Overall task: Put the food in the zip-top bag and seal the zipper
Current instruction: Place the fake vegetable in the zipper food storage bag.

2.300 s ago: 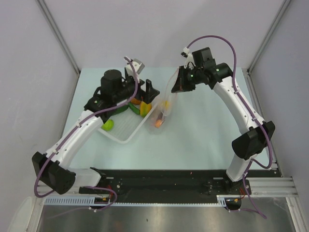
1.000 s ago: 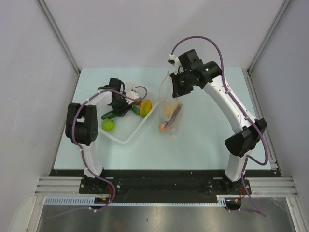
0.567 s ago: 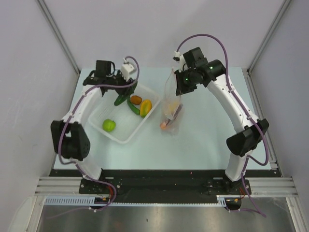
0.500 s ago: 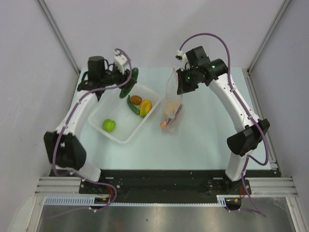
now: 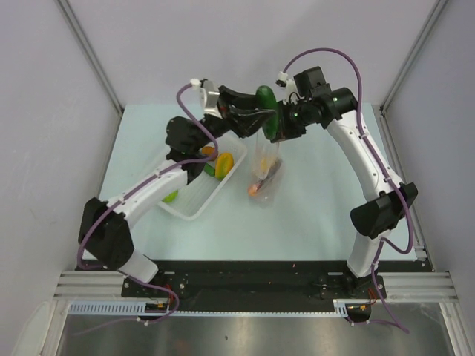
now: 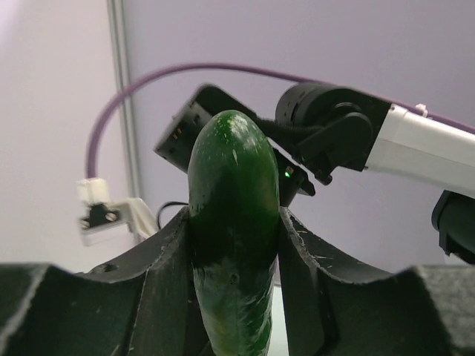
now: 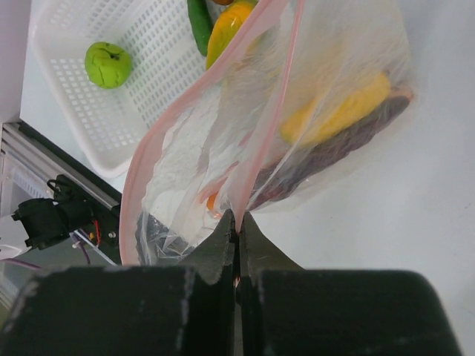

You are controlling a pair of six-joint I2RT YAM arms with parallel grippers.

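- Two arms converge at upper centre, where the left gripper (image 6: 234,230) clamps the green cucumber (image 6: 234,163) upright
- Mid-frame, the right gripper (image 7: 236,222), pinched tight on the zip-top bag (image 7: 319,67) rim, hangs it open

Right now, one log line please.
left hand: gripping cucumber near bag | right hand: pinching bag edge | tray: lime-green ball inside

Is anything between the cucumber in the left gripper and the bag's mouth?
Nothing visible does. The left gripper holds the cucumber raised close beside the right gripper, which pinches the zip-top bag at its zipper. The right wrist view shows the mouth gaping open and unblocked.
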